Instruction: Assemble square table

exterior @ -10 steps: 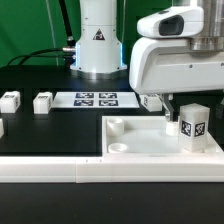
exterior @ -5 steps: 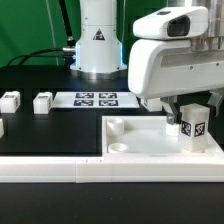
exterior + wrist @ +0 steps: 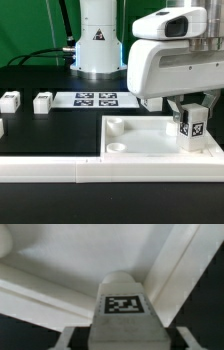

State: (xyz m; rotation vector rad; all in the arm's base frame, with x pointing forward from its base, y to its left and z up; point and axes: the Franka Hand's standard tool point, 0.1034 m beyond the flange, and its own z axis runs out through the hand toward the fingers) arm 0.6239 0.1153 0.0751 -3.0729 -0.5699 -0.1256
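The white square tabletop lies flat at the exterior view's right, with a round socket at its near corner. A white tagged leg stands upright on it at the right. My gripper has come down over this leg, one finger on each side. In the wrist view the leg fills the space between the fingers, whose dark pads lie against its sides. The tabletop's rim runs behind it.
Two more white legs lie at the left on the black table, and another shows at the left edge. The marker board lies before the robot base. A long white border wall runs along the front.
The gripper's fingers have drawn in from wide open onto the sides of the upright leg. The leg and the tabletop have shifted slightly left.
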